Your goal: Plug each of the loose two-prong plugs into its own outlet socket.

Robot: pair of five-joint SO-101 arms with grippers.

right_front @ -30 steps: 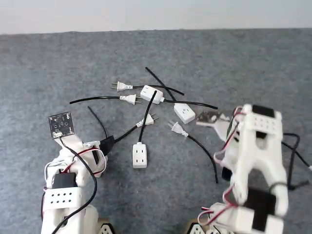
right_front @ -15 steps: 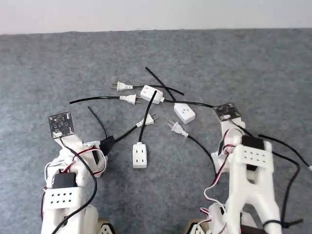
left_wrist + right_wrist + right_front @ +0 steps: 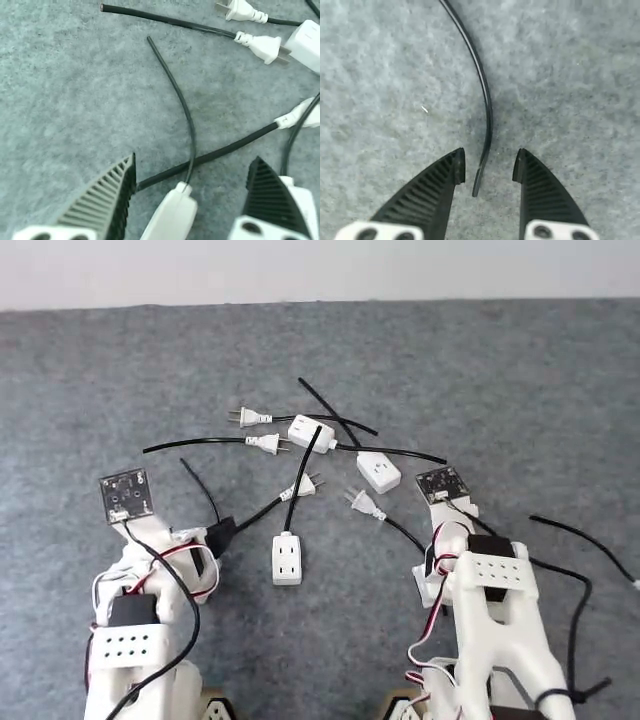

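Four white two-prong plugs lie on the grey carpet: two at the back left, one in the middle and one right of it. Three white outlet sockets lie among them. My left gripper is open low over the carpet, with another white outlet socket and its thin black cord between the jaws. My right gripper is open by a narrow gap, straddling the cut end of a black cord without touching it.
Black cords cross between plugs and sockets in the middle of the carpet. A loose black wire trails at the right by the right arm. Bare carpet lies along the back and at both sides.
The right arm has swung in from the right and come down, so its wrist now sits over the cord trailing from the rightmost plug. The left arm has not moved.
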